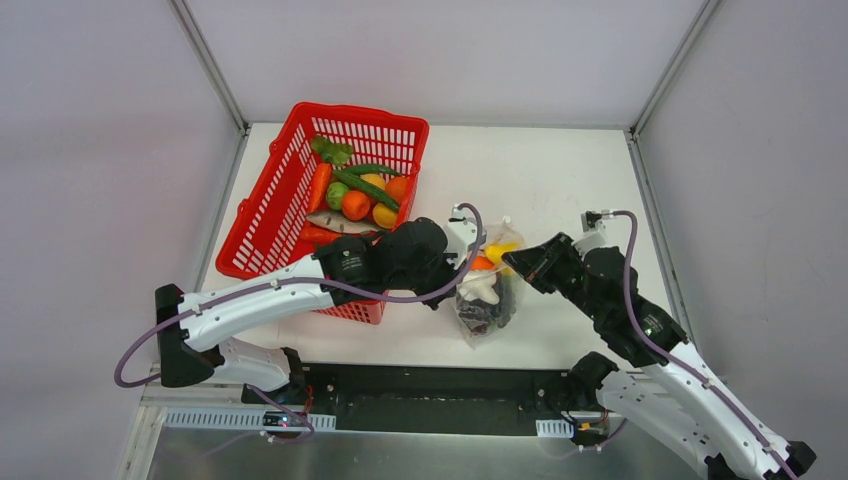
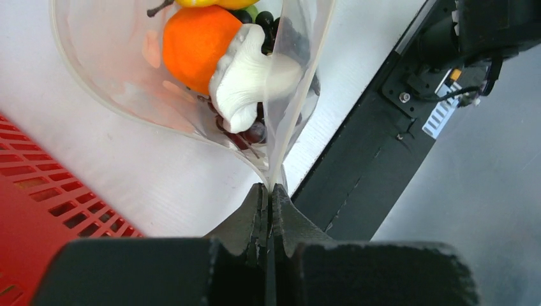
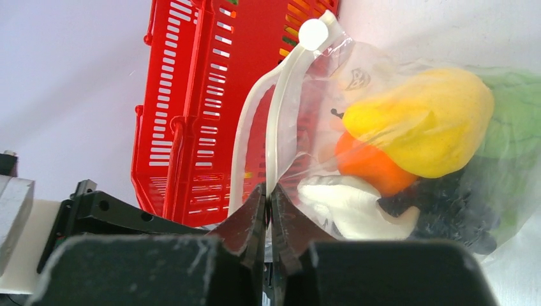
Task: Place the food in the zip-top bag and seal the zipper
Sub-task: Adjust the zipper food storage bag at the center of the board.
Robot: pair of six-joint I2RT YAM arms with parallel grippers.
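Filled bag point(image 1: 488, 305), food point(image 2: 242, 76) inside, on table point(image 1: 560, 170) btwn arms. left gripper point(image 2: 269, 191) & right gripper point(image 3: 268, 191) each pinch its rim. Film's thin, floppy, prob. slippery; hold at stiffer zipper point(image 3: 275, 134).

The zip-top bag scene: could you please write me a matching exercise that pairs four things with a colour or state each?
Things:
1 mushroom
2 basket
3 left fingers
4 pear

Colours or states:
a yellow
b shut on the zip-top bag
c white
d red

Pairs: 1-c; 2-d; 3-b; 4-a
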